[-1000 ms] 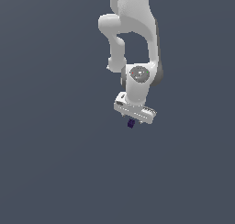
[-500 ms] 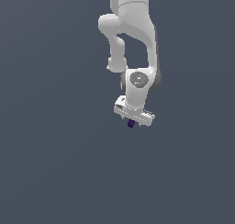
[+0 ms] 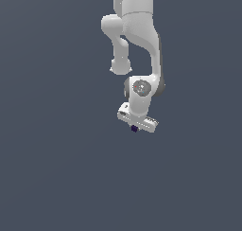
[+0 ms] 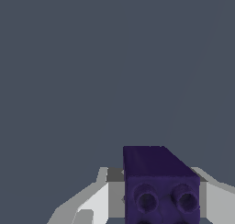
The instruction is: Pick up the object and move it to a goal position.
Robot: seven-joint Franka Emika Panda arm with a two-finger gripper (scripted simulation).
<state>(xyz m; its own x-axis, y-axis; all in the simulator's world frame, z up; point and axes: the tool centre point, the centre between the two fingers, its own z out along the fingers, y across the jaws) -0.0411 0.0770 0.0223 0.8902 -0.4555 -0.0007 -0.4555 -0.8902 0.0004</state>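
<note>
The object is a tiny dark purple cube (image 3: 134, 128) that peeks out under the white hand in the exterior view. My gripper (image 3: 135, 129) is shut on it and it still rests on the floor. In the wrist view the cube (image 4: 158, 172) fills the space between my two white fingers (image 4: 94, 201), and its near face shows two round holes. My gripper (image 4: 158, 204) is clamped on both of its sides.
The white arm (image 3: 137, 31) hangs down from the top of the exterior view. Around it there is only a plain dark grey background (image 3: 52, 168). No goal marker shows in either view.
The wrist has dropped a little and the hand has hardly shifted sideways in the exterior view. The cube has stayed in place while the open fingers came down around it and closed.
</note>
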